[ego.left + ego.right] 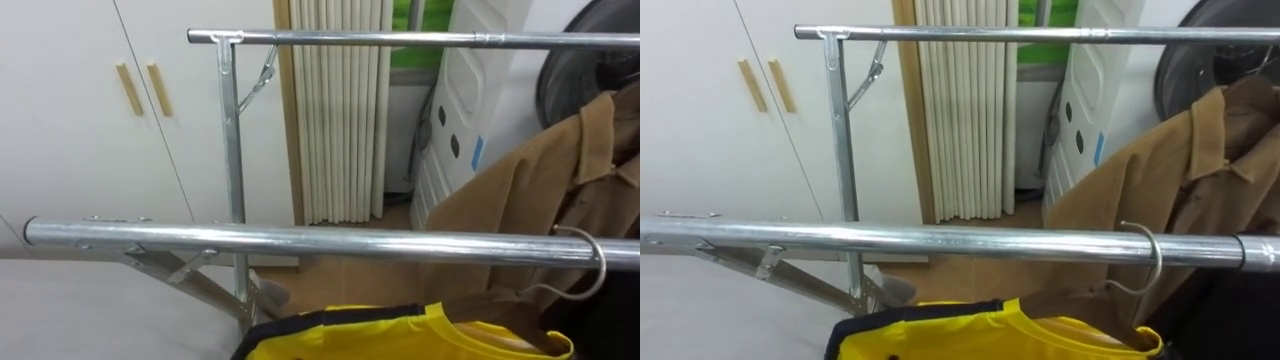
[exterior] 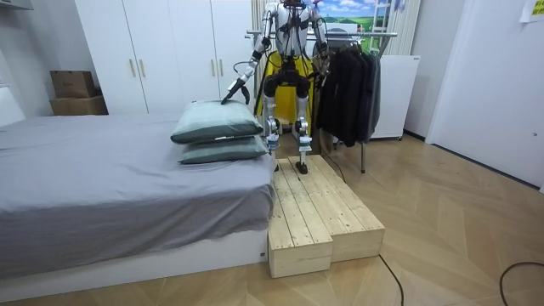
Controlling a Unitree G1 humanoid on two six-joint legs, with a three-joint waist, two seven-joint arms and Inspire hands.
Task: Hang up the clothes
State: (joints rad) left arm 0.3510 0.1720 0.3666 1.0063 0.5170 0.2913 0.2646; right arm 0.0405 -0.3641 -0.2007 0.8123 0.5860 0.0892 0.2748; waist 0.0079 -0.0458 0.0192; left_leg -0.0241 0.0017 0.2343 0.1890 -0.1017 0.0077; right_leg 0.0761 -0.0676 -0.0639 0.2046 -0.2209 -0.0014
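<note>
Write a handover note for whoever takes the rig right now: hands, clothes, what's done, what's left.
The left hand reaches out sideways, just above the top pillow.
The right hand is up by the rack.
The yellow shirt hangs from a hanger whose hook sits over the near rail; a brown jacket hangs beyond it.
Done: the shirt looks hung.
Left: probably check the hook sits firmly, then fetch any further clothes.
</note>
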